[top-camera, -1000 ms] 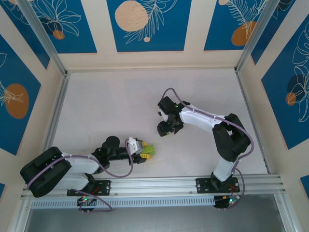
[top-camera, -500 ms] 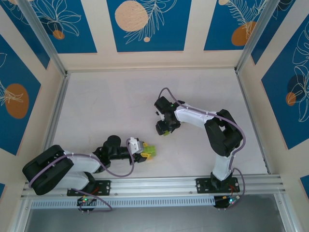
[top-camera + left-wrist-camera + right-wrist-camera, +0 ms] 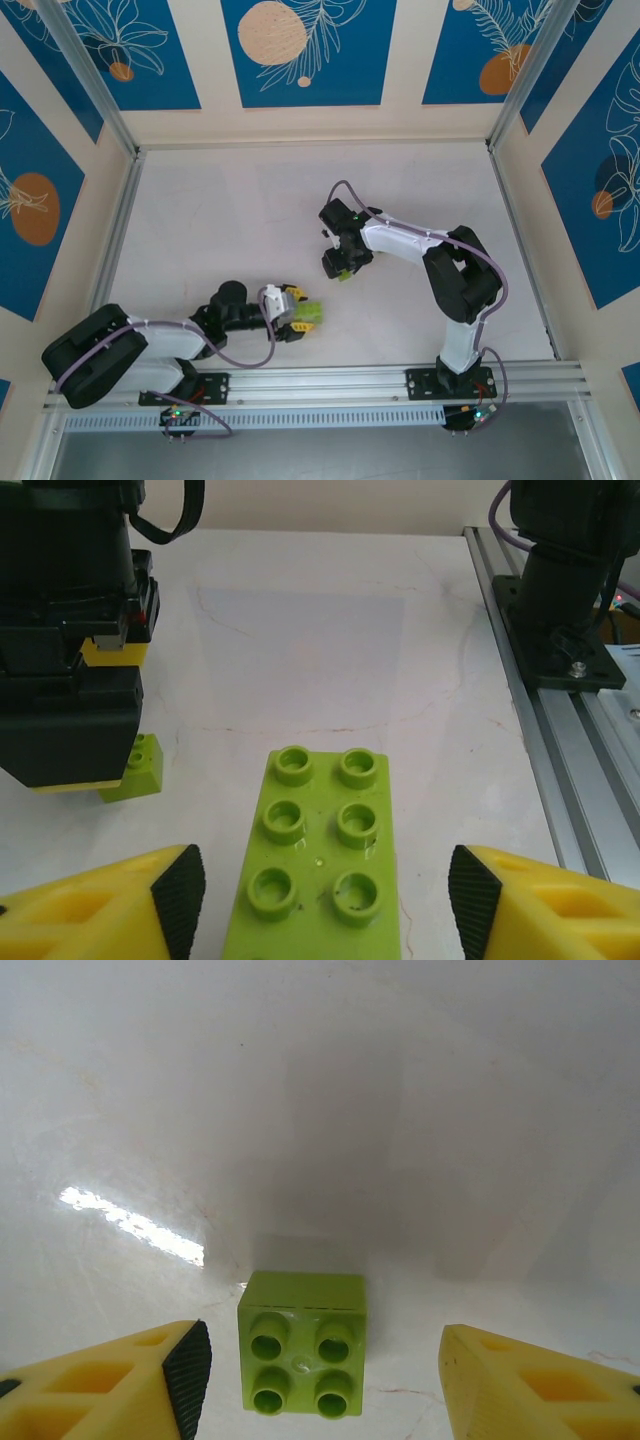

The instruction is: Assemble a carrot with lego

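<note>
Left end effector (image 3: 292,312): jaws apart, nothing clamped. The lime-green rectangular plastic brick (image 3: 320,875) lies flat on the white counter (image 3: 220,220) straight ahead of my left wrist, between the two black-tipped fingers (image 3: 178,890), with bare counter showing on both sides. Studs up; six visible, in two rows. Its long axis runs straight out along my reach, toward the right arm's side of the counter, so closing would pinch across the narrow width. Right end effector (image 3: 340,265): jaws also apart, low over the lime-green square plastic brick (image 3: 302,1345). That brick sits studs up between the fingers, touching neither, slightly nearer the one at the left of the wrist view. It is square, so no long axis to align. The two bricks are well apart, and each arm is nearest its own. Judgement: nothing joined here yet; a grip comes next.
</note>
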{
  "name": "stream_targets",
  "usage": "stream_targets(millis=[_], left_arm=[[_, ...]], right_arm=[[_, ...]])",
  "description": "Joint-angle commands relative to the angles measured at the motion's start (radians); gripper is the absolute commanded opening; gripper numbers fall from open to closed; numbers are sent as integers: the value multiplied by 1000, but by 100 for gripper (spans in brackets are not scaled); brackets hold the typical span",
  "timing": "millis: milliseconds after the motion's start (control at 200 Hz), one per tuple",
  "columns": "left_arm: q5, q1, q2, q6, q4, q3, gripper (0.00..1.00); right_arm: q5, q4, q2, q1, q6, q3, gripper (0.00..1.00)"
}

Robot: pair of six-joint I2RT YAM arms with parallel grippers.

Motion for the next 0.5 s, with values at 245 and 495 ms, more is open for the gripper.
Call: stream_targets(millis=[245, 495], left_arm=[[26, 24, -8, -18, 70, -26, 63], [36, 34, 7, -26, 101, -34, 57]], right_arm=[[-4, -11, -37, 6, 6, -16, 62], [-22, 3, -28, 7, 10, -12, 62]])
